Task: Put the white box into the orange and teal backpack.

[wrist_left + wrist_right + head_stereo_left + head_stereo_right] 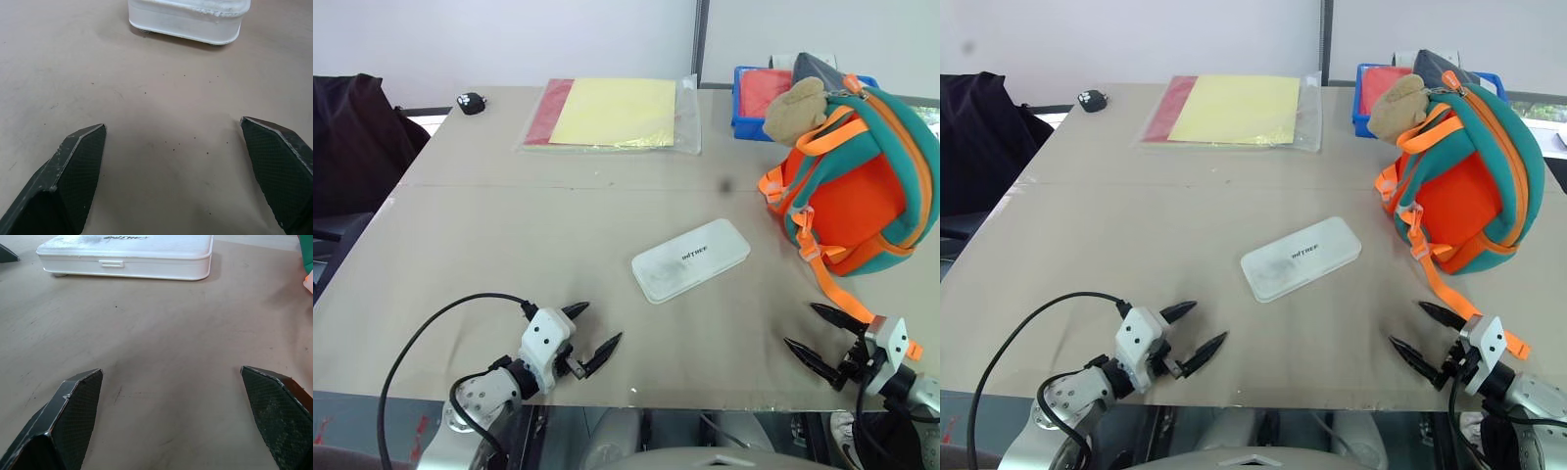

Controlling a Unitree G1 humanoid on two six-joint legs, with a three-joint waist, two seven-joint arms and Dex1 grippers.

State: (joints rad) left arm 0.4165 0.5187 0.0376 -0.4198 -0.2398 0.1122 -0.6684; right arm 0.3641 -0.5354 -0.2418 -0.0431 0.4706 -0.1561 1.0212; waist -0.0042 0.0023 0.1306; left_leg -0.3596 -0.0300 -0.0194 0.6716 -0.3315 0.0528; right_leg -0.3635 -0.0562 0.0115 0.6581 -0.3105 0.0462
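The white box (691,259) lies flat on the table's middle, lid up with small dark lettering; it also appears as the white box (188,17) and the white box (128,255) in the wrist views. To its right stands the orange and teal backpack (862,186), upright, with a tan plush toy (795,106) on top and orange straps trailing toward me. My left gripper (597,331) hovers open near the table's front edge, left of the box. My right gripper (811,333) is open at the front right, beside a strap end. Neither holds anything.
A clear sleeve of yellow and red paper (612,114) lies at the back. A blue bin (754,98) sits behind the backpack. A small black object (471,102) rests at the back left. A dark chair (357,137) stands left of the table (489,245).
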